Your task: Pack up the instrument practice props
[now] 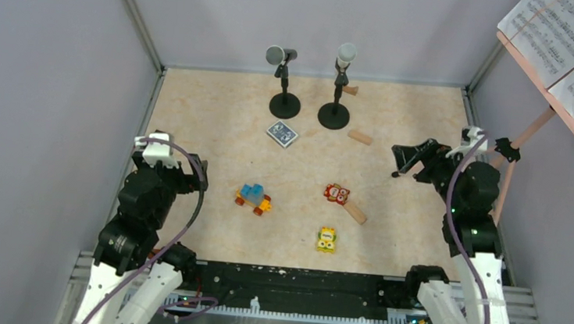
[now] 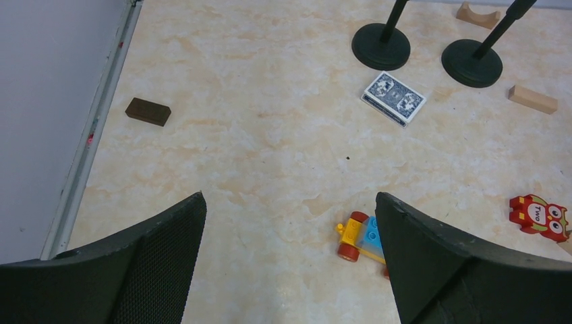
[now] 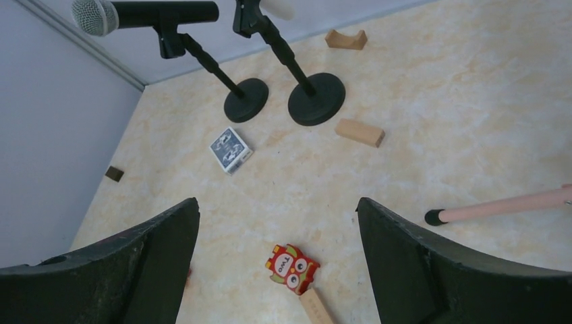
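Note:
At the back of the table a dark microphone [image 1: 281, 55] and a white microphone [image 1: 346, 54] each rest in a black round-based holder [image 1: 284, 105] [image 1: 333, 116]. The pink music desk [image 1: 554, 97] with white sheet-music pages [image 1: 569, 38] stands at the far right on pink tripod legs [image 1: 506, 187]. One leg's black foot [image 3: 435, 217] touches the table. My right gripper [image 1: 409, 159] hangs open just left of the stand, behind and to the right of the red owl toy [image 3: 292, 268], holding nothing. My left gripper [image 2: 290, 199] is open over bare table at the near left, also holding nothing.
A blue card box [image 1: 281, 134] lies in front of the holders. Wooden blocks [image 1: 360, 137] [image 1: 350, 90] lie near them. A blue-yellow toy car [image 1: 253, 198] and a yellow toy [image 1: 326, 239] sit mid-table. A dark brown block [image 2: 148, 111] lies by the left wall.

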